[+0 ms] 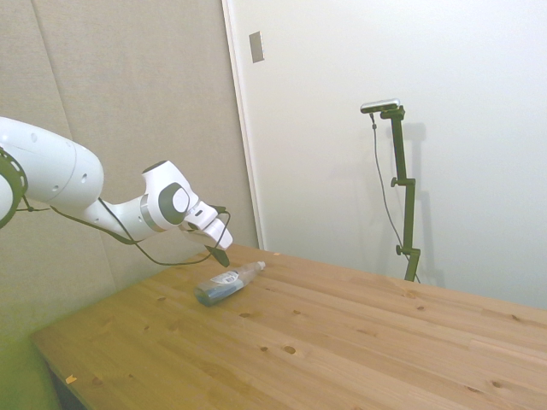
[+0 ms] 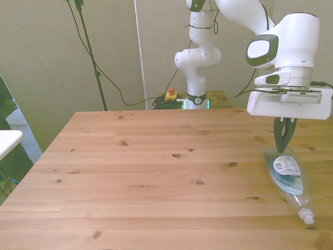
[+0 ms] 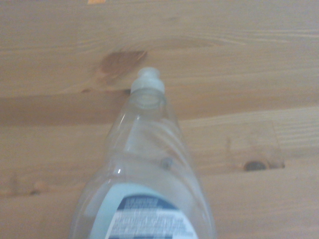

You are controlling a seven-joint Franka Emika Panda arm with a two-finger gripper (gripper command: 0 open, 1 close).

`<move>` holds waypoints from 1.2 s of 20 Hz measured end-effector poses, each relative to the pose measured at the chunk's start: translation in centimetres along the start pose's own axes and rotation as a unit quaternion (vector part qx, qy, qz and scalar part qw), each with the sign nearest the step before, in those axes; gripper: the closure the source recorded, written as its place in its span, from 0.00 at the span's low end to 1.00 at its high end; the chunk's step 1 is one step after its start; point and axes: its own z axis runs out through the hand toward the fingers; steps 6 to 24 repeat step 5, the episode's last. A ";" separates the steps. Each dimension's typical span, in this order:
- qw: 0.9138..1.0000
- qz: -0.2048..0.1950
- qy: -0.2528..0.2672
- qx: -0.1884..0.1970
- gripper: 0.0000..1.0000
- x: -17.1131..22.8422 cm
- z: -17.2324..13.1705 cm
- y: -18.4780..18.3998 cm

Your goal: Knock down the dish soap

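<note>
The dish soap [image 2: 287,174] lies on its side on the wooden table [image 2: 156,172], near the front view's right edge. It is a clear bottle with teal liquid and a white label, and its pale cap [image 2: 308,214] points toward the table's near edge. My gripper [image 2: 283,147] hangs just over the bottle's base end, shut with nothing held. In the side view the bottle [image 1: 226,284] lies flat, with the gripper [image 1: 225,257] right above it. The wrist view shows the bottle's neck and cap [image 3: 147,82] from close by.
A yellow box with a red button [image 2: 170,95] sits behind the table's far edge beside the robot's base. A white object [image 2: 8,139] juts in at the front view's left edge. The table's right edge [image 2: 325,156] runs close to the bottle.
</note>
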 end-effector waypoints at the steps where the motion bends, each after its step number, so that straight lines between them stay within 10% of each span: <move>1: 1.000 0.005 0.004 0.002 1.00 0.5 0.4 -0.3; 24: 1.000 0.017 0.014 0.000 1.00 1.3 1.6 -1.1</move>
